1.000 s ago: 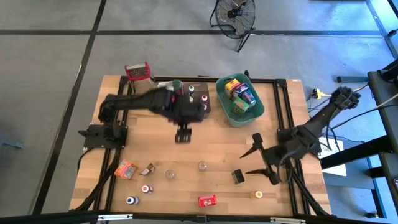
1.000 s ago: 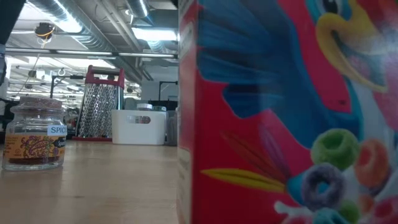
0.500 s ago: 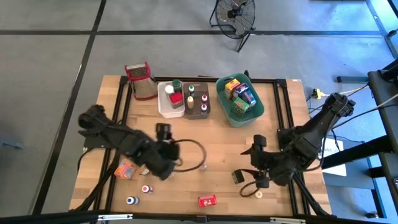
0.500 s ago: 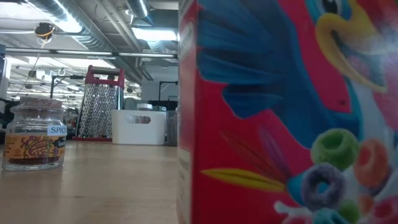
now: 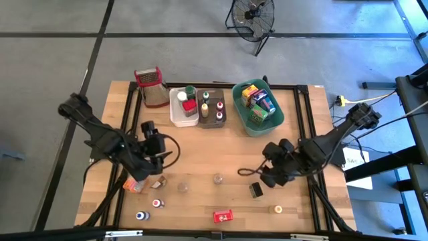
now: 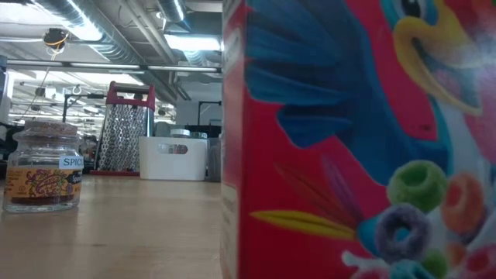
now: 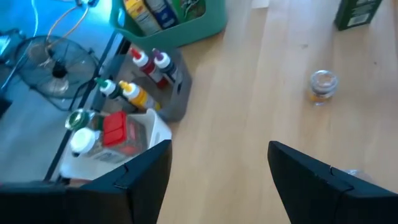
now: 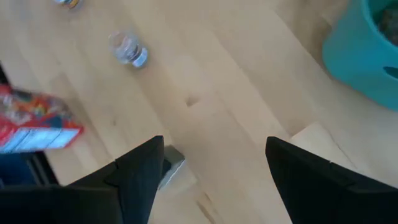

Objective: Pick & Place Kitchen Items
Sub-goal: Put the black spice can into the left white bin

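Observation:
Loose kitchen items lie along the table's near half: an orange box [image 5: 136,182], a small packet [image 5: 159,182], two glass jars [image 5: 182,187] [image 5: 217,179], a dark box [image 5: 256,190], a red box [image 5: 223,216] and small bottles [image 5: 158,203]. My left gripper [image 5: 159,157] hangs open above the table's left part, just beyond the orange box, with nothing between its fingers [image 7: 217,149]. My right gripper [image 5: 267,163] is open over the right half, above and just beyond the dark box, holding nothing [image 8: 214,146]. The low view shows no gripper, with the red box [image 6: 356,139] and a spice jar [image 6: 43,167] in front.
At the far edge stand a steel grater [image 5: 152,86], a white bin [image 5: 175,110], a brown bin [image 5: 212,119] with bottles and a teal bin [image 5: 241,107] with boxes. Bare wood lies between the bins and the loose items. A fan [image 5: 253,17] stands on the floor beyond.
My left gripper has swung from in front of the brown bin toward the table's near left part and sunk a little, staying open. My right gripper has turned about and sunk a little, near the dark box, open as before. No item has moved.

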